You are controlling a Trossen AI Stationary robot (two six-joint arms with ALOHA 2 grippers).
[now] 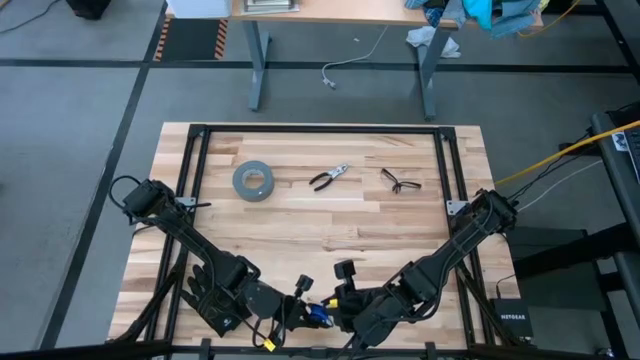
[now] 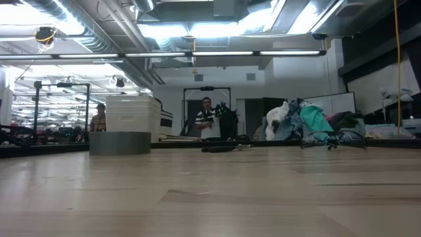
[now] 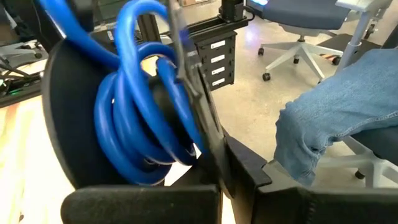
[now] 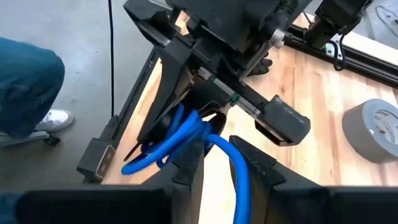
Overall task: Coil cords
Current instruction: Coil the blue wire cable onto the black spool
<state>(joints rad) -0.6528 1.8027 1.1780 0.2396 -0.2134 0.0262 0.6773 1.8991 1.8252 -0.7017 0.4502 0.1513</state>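
You have the left gripper (image 1: 300,308) clamped on the rim of the cord's black spool, well below the tape roll (image 1: 253,180) at the table's near edge, so the spool stays still. The right gripper (image 4: 224,163) (fingers partly parted) straddles one blue strand without pinching, probably guiding it.

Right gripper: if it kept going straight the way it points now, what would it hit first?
Probably the blue cords just beyond the right gripper, wound on the spool in the left gripper, whose dark body sits right behind; depth is uncertain.
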